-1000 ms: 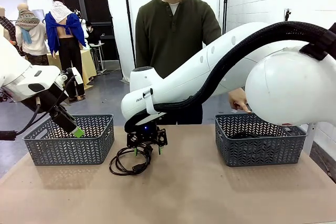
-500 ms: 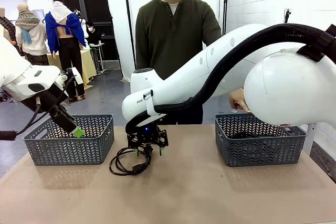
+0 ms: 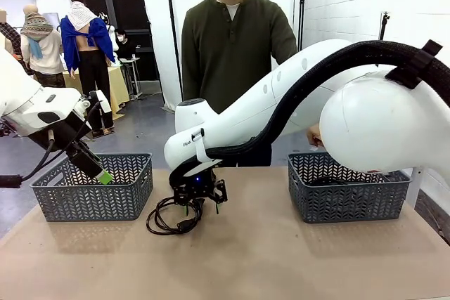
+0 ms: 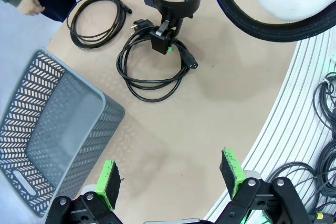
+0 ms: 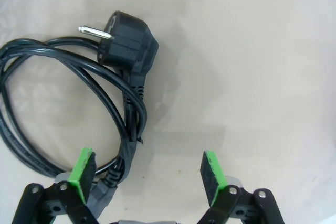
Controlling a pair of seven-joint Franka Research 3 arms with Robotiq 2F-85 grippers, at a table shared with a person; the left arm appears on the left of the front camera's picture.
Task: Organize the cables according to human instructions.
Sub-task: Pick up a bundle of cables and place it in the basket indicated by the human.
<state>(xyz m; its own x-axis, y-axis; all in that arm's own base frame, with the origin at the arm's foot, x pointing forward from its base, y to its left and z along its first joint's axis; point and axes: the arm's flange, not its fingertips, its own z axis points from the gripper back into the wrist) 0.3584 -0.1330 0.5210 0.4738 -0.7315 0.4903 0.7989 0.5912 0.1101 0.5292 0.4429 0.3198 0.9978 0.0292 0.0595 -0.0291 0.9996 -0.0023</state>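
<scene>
**Right wrist view: jaws sinking onto the coiled power cable**

Right wrist view is showing the power cable (image 5: 63, 77) lying in a loose coil on the bench (image 5: 252, 66), its Schuko plug (image 5: 128, 38) resting on top of the loops. The bunched strands are running down between the right jaws, close to one green pad (image 5: 83, 167). Those jaws are standing wide and released, gripping nothing yet.

Over the last second the right arm has been dipping slightly, bringing the jaws lower over the coil, while the coil itself is staying where it was. That is suggesting the pick is about to happen, though no cable is being lifted so far.

A second cable coil (image 4: 97, 19) is waiting nearer the person's hand (image 4: 29, 8). The left jaws are hanging released and empty above the left basket (image 3: 126, 201). The right basket (image 3: 348, 205) is sitting well apart, across the bench. Which one is receiving this cable probably depends on the person (image 3: 235, 47).
</scene>
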